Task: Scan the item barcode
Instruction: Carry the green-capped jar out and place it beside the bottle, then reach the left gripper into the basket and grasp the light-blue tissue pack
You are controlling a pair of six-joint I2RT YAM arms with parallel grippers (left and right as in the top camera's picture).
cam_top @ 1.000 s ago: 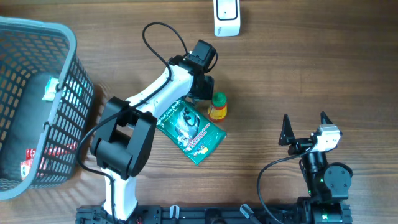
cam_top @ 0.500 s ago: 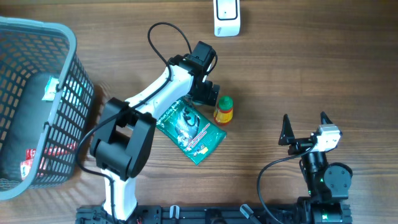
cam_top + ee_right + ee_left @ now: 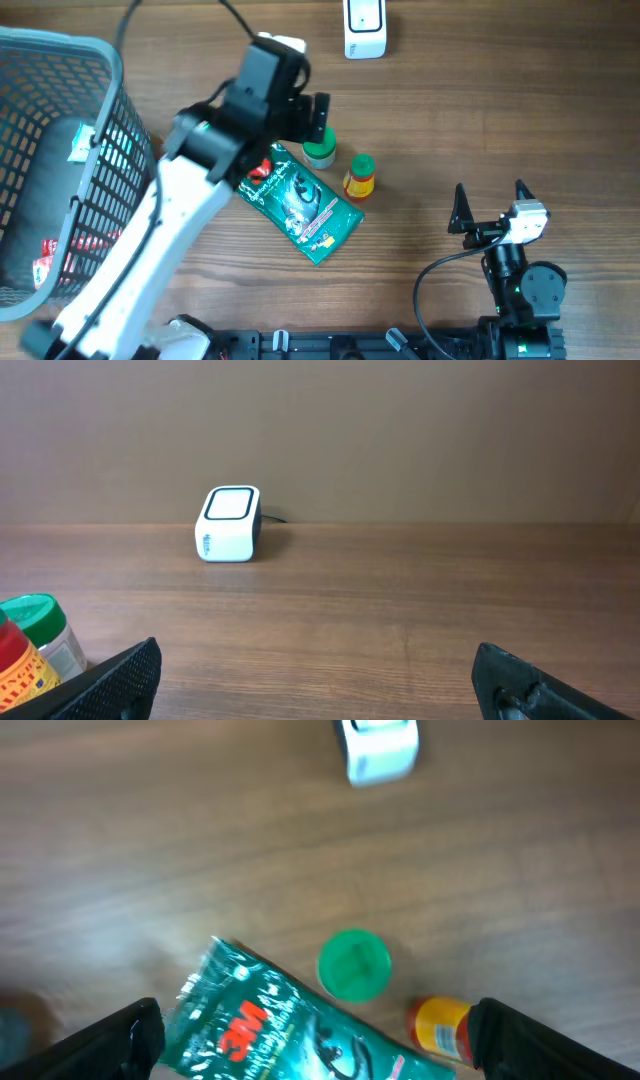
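Observation:
A small yellow bottle with a green cap stands free on the table, seen as the yellow bottle low in the left wrist view. A green-lidded jar stands just left of it, beside a green 3M pouch lying flat. The white barcode scanner sits at the far edge. My left gripper hangs open above the jar and pouch, holding nothing. At the near right my right gripper is also open and empty, facing the scanner.
A blue-grey wire basket with packaged goods stands at the left edge. My raised left arm covers the table between basket and pouch. Bare wood lies between the bottle and my right gripper.
My left gripper opened and let go of the green-lidded jar, then rose and drew back to the left. The green-lidded jar, hidden under the arm before, now shows. The right arm stayed still.

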